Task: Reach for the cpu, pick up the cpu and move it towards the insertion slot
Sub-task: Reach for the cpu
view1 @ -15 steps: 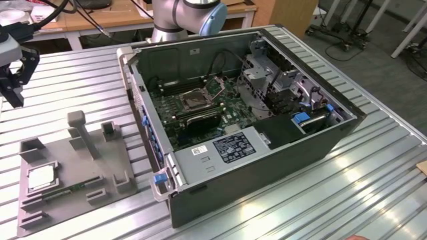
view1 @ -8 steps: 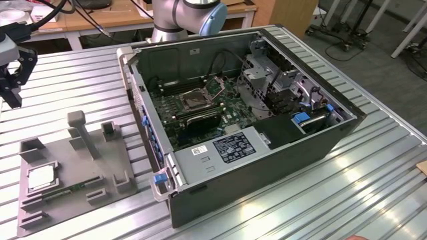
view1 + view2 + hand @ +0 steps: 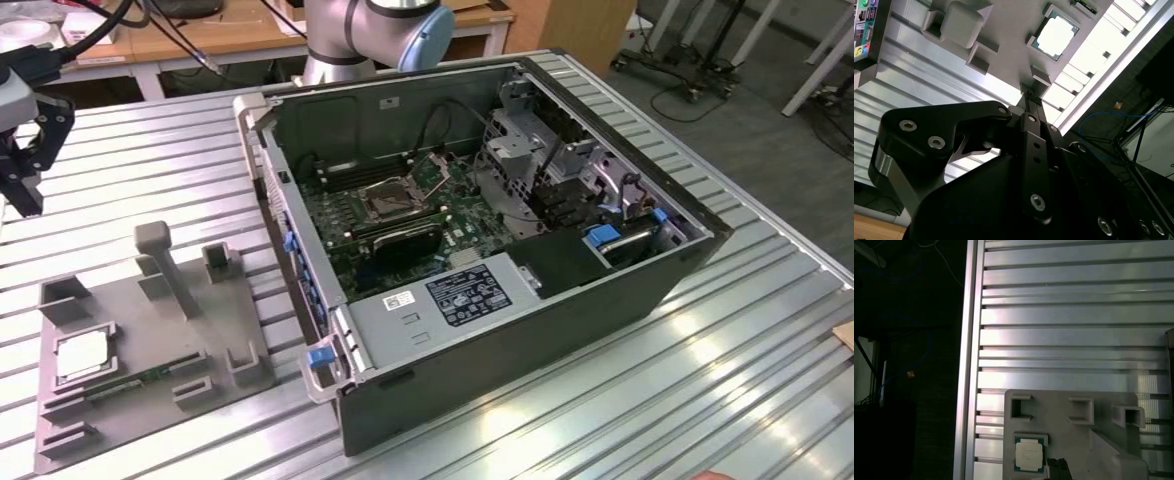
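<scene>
We judged the task to be at its opening step, the reach. The small square cpu with the silvery-white metal face (image 3: 80, 355) had not yet been lifted. It lay flat in a square recess of the grey plastic fixture tray (image 3: 150, 330), and both wrist views showed it seated there (image 3: 1056, 34) (image 3: 1029, 457), untouched. In the exterior view, the cpu sat at about eight o'clock from the open black computer case (image 3: 561, 320).

The jaws hung above the surface at about ten o'clock from the case and eleven o'clock from the tray, well apart from the chip. In the second wrist view they looked drawn together with nothing between them.

The square metal-framed insertion slot with its dark centre (image 3: 391, 200) waited on the green board inside the case, with its socket bare. So the descent, the grasp and the carry across to the case all remained.

The surface was a table of ribbed aluminium slats (image 3: 747, 340), bright with glare, and it carried the tray and the case side by side. Beyond it, at twelve o'clock, stood the grey arm's base (image 3: 360, 30) and wooden desks (image 3: 227, 40) strung with dark cables. At two o'clock we saw grey floor (image 3: 747, 130) and wheeled stands.
</scene>
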### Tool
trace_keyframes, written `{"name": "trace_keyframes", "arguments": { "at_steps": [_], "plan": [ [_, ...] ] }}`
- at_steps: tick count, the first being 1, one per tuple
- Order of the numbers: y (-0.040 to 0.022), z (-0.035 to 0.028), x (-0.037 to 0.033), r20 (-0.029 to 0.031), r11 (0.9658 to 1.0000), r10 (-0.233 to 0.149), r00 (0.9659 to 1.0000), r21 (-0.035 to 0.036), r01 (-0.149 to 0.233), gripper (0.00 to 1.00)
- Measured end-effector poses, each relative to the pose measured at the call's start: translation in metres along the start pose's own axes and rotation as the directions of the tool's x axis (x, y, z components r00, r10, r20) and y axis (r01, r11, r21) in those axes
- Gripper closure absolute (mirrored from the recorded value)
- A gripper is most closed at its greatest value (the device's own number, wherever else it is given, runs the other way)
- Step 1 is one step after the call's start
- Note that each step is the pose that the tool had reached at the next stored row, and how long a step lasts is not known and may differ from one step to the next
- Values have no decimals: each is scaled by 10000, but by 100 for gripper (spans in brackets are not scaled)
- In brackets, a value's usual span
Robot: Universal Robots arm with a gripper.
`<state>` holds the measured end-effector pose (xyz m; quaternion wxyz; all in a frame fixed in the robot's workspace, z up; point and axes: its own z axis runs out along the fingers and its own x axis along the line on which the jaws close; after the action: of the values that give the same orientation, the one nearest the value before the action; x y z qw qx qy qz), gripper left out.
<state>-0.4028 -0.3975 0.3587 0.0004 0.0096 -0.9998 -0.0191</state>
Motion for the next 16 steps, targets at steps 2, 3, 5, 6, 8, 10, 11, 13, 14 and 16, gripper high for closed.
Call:
{"name": "trace_keyframes", "arguments": {
  "at_steps": [2,3,5,6,8,10,11,13,14,16],
  "plan": [
    [0,6,0,-1,10000,0,10000,0,0,89],
    [0,6,0,-2,10000,0,10000,1,0,89],
    [0,8,0,-1,10000,0,10000,0,0,89],
    [0,9,0,-1,10000,0,10000,0,0,89],
    [0,10,0,0,10000,0,10000,0,0,89],
    [-1,19,0,3,10000,0,10000,-2,0,89],
    [-1,25,0,1,10000,0,10000,-1,0,89],
    [-2,38,0,0,10000,0,10000,0,0,89],
    [-2,45,0,0,10000,0,10000,0,0,89],
    [-2,50,0,-2,10000,0,10000,1,0,89]
  ]
}}
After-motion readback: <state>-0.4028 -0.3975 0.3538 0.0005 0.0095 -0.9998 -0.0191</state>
